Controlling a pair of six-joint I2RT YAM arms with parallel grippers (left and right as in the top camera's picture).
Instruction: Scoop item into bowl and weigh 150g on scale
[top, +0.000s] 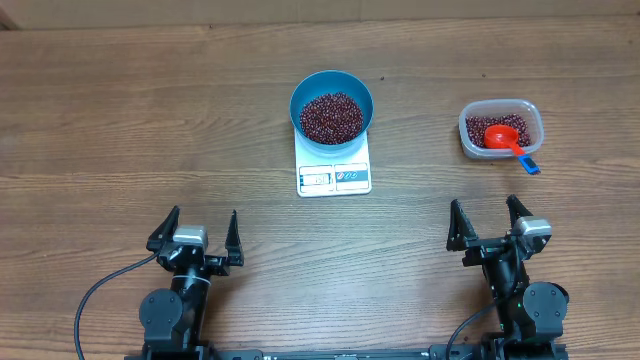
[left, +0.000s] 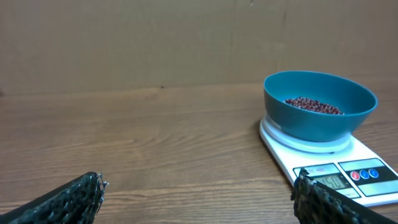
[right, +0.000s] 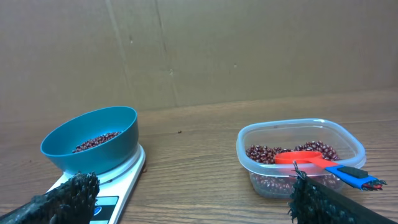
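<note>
At the near edge, the left gripper (top: 203, 220) and right gripper (top: 484, 210) stood empty, jaws apart.
They sat at seven and five o'clock. Beyond, toward twelve, the blue bowl (top: 297, 100) of beans (top: 332, 117) rested on the scale (top: 334, 177). Only the overhead and right wrist views showed the clear tub (top: 536, 121) at two o'clock, with the red scoop (top: 500, 136) inside.

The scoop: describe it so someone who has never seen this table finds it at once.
On the wooden table, find the clear tub of beans, right of the blue bowl on the scale. The scoop lies in that tub, its handle poking over the rim. Bright red with a blue handle tip, unlike anything around it.
</note>
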